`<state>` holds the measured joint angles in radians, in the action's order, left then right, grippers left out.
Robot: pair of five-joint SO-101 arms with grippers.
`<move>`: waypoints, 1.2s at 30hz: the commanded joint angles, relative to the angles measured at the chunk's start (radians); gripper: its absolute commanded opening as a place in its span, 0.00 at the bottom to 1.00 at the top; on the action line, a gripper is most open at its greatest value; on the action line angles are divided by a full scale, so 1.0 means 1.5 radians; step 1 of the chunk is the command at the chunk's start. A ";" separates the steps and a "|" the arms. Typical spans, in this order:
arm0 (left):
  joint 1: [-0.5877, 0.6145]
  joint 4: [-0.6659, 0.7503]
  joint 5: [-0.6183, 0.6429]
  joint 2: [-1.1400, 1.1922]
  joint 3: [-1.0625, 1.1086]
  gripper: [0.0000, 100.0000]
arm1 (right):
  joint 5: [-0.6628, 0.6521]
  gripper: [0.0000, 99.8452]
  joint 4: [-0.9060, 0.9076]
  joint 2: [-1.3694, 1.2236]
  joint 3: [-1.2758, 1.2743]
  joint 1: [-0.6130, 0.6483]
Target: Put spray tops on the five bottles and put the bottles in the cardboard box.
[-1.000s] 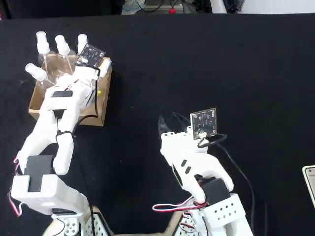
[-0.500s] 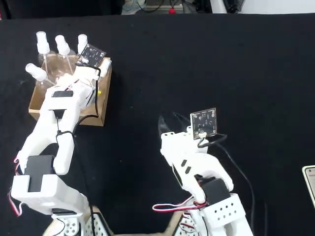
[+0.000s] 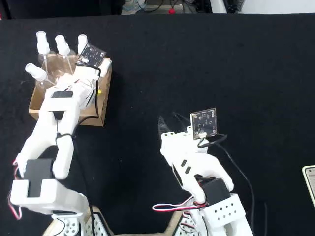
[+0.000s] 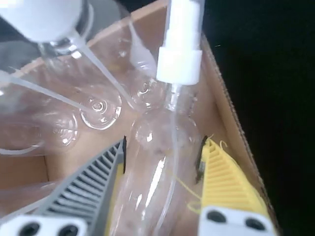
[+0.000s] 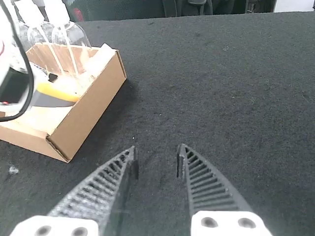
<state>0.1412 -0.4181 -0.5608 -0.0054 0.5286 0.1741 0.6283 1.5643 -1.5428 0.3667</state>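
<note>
Barely anything moves: the left arm's lower part sinks a shade near the front of the high view, while its wrist stays parked over the cardboard box (image 3: 105,101) and the right arm does not budge.

So where do we stand? Four bottles (image 3: 62,45) are upright inside the box, each wearing a white top, bunched along the box's far side and far corner. And the fifth bottle (image 4: 157,123) is down inside the box too, close to the wall that faces the right arm, with its spray top (image 4: 179,54) already fitted. The left gripper (image 4: 162,150) has its grey and yellow fingers pressed to either side of that clear body, holding it. Whether the bottle's base rests on the box floor, I cannot tell.

Over to the right gripper (image 5: 156,152): it hangs some way above the black table (image 3: 221,64), well apart from the box, fingers a narrow gap apart with nothing between them.

By my reckoning all five tops are on and four bottles are home. What is left is for the left gripper to let go of the last one and lift clear, without dragging it along or knocking its neighbours.
</note>
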 commanded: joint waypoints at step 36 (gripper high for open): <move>-0.002 -0.015 -0.002 -0.153 0.054 0.23 | -0.006 0.13 -0.020 0.012 0.005 0.001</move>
<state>0.1396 -0.4381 -0.5593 -0.1880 0.6329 0.1741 0.6283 1.5643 -1.5428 0.3667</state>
